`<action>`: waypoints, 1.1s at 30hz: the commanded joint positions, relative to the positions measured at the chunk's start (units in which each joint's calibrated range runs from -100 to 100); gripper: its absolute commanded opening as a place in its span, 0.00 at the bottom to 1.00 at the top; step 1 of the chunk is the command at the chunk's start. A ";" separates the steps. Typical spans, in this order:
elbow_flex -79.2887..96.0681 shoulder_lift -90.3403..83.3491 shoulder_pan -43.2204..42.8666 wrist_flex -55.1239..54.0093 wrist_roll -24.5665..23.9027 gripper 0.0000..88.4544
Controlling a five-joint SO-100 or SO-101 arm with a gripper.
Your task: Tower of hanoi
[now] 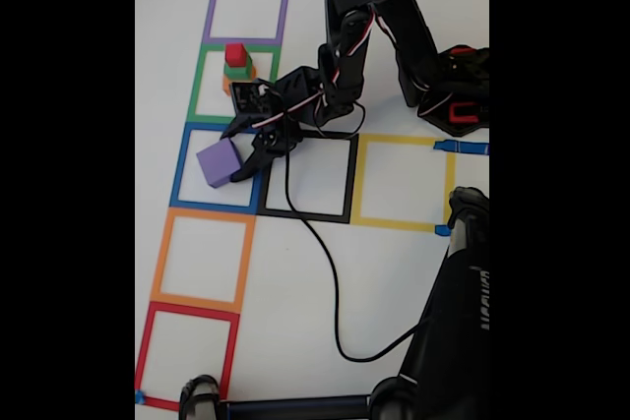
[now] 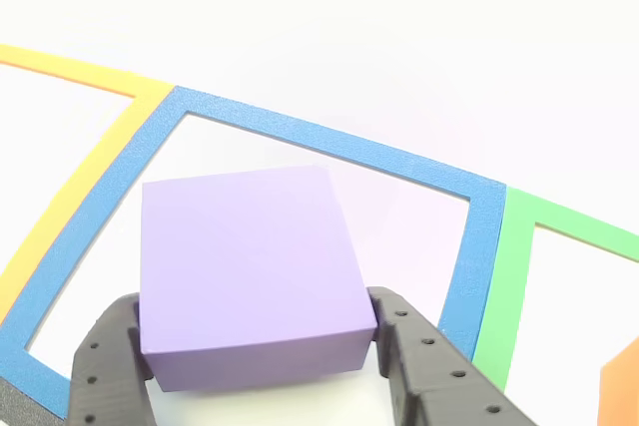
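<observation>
- Tower of hanoi, purple cube: biggest piece, inside the blue tape square on the white worktop, sitting near that square's middle in the fixed view. In the other view the purple cube has a black finger touching its left side and another touching its right side.
- Tower of hanoi, stack: red cube on top of the green cube, which sits on the orange cube, partly hidden by the arm. The stack stands inside the green tape square, near its middle, the next square up from the blue one in the fixed view.
- Other tape squares, fixed view, left column: purple square at top, orange square and red square below the blue; nothing lies in them.
- Black square and yellow square lie to the right of the blue one.
- Pincer: closed around the purple cube, one finger on each side.
- Arm: black, reaching from its base at upper right down and left across the black square's corner, wrist bent low. A black cable trails from it over the worktop.
</observation>
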 commanded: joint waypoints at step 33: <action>-2.15 -9.56 1.30 1.29 0.36 0.29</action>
